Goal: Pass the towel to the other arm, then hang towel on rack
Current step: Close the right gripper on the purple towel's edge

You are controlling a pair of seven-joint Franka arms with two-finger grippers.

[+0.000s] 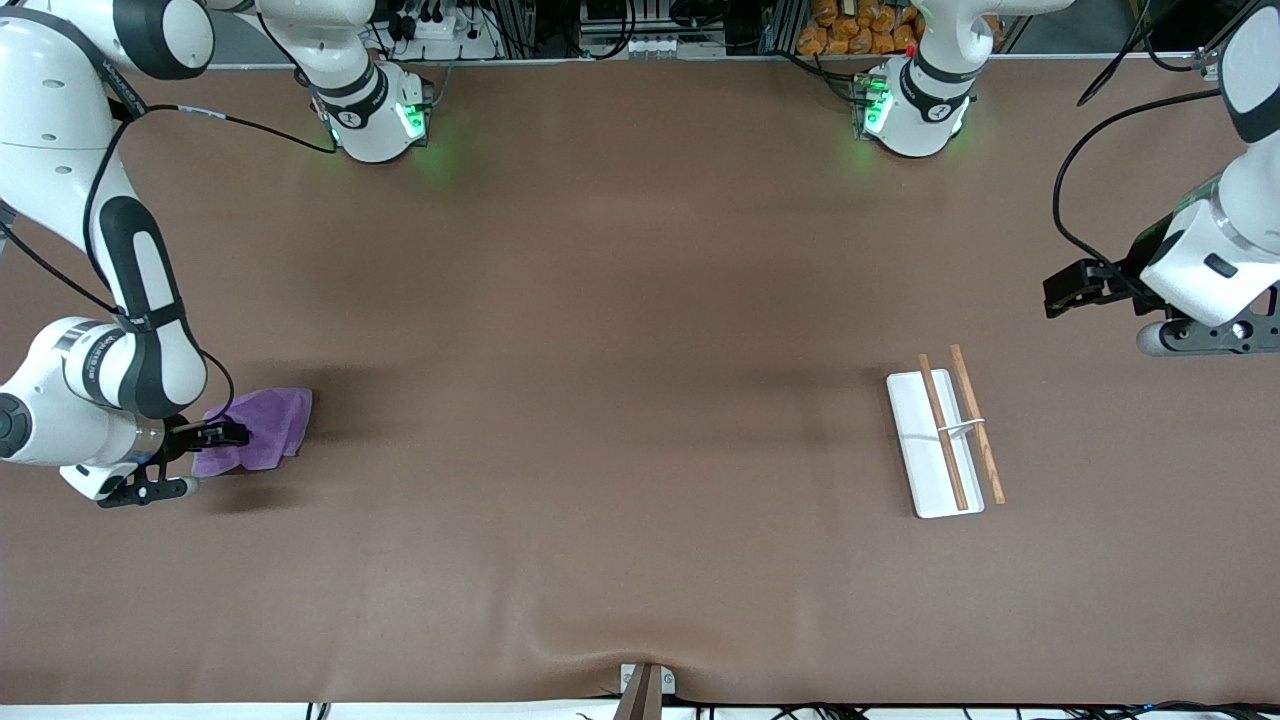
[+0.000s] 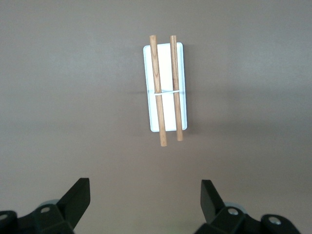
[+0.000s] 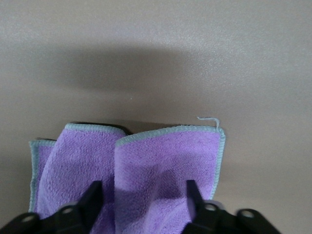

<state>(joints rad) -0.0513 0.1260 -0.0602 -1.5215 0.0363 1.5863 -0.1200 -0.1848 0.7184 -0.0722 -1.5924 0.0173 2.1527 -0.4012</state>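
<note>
The purple towel [image 1: 265, 422] lies crumpled on the table at the right arm's end. My right gripper [image 1: 236, 436] is low on it and open, with its fingers on either side of a raised fold; the right wrist view shows the towel [image 3: 165, 156] between the right gripper's [image 3: 142, 195] spread fingers. The rack [image 1: 940, 440], a white base with two brown rods, stands upright toward the left arm's end. My left gripper [image 1: 1066, 289] is up in the air near that end, open and empty. The left wrist view shows the rack [image 2: 165, 87] ahead of the left gripper [image 2: 145, 195].
The brown table cover [image 1: 620, 400] stretches between the towel and the rack. Both arm bases [image 1: 375, 115] stand along the table's edge farthest from the front camera. A small bracket [image 1: 645, 685] sits at the edge nearest the camera.
</note>
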